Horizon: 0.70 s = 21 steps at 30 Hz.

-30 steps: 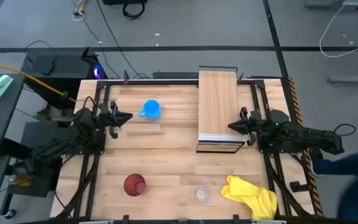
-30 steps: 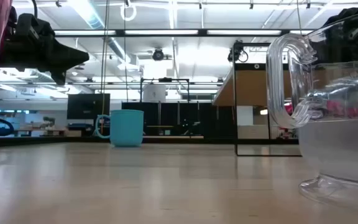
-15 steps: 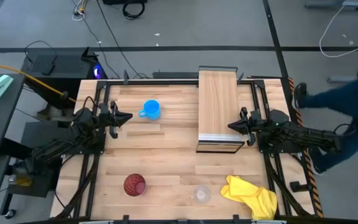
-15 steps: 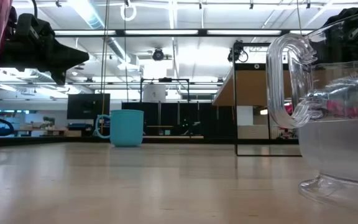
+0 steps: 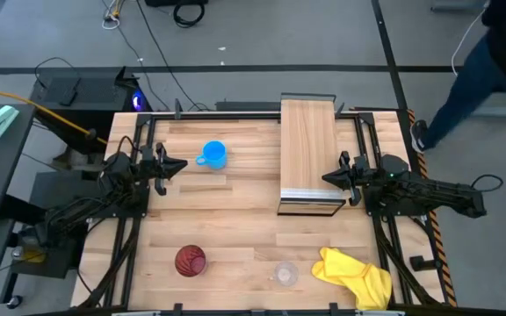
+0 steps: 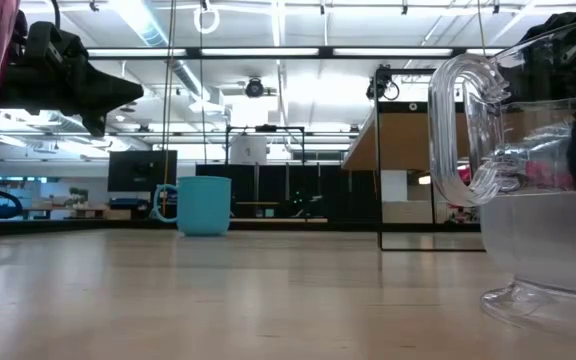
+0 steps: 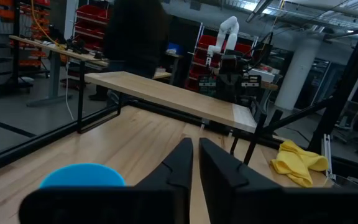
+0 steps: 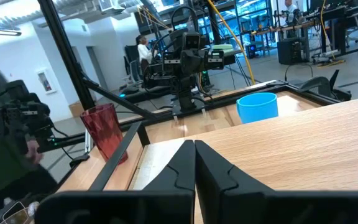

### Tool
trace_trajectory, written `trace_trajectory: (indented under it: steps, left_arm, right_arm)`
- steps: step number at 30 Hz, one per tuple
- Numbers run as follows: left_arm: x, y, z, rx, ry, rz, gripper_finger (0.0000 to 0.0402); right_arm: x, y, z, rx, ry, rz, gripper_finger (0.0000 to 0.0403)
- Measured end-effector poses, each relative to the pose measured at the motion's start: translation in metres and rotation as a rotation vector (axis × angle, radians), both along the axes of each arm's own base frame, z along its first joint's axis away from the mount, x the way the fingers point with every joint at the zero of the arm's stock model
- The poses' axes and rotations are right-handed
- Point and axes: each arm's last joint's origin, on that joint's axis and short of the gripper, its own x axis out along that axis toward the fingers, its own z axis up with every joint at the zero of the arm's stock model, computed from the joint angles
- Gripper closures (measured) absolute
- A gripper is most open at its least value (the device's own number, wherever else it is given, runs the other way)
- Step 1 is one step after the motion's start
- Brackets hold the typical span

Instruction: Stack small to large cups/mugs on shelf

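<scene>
The blue mug (image 5: 213, 154) stands upright on the tabletop at the far left, its handle toward the left. The dark red tumbler (image 5: 190, 261) and the clear plastic cup (image 5: 285, 274) stand near the front edge. The shelf (image 5: 309, 154) runs from the far edge toward the middle. My left gripper (image 5: 183, 165) is shut and empty, just left of the blue mug (image 7: 82, 175). My right gripper (image 5: 326, 178) is shut and empty at the shelf's right side, near its striped front end.
A yellow cloth (image 5: 355, 274) lies crumpled at the front right, beside the clear cup. A person (image 5: 490, 61) is on the floor beyond the table's far right corner. The tabletop between the mug, the shelf and the front row is bare wood.
Both arms and all three vessels have kept still. A person has walked along the floor beside the table's right edge, from near its front toward its far right corner.
</scene>
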Motion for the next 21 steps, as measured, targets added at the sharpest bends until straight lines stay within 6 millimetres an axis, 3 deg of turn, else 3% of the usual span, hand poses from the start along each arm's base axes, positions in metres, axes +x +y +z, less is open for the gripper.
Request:
trace_trajectory:
  steps: [21]
  left_arm:
    - [0.0, 0.0, 0.0001, 0.0, 0.0, 0.0, 0.0369]
  right_arm:
    - [0.0, 0.0, 0.0, 0.0, 0.0, 0.0, 0.0395]
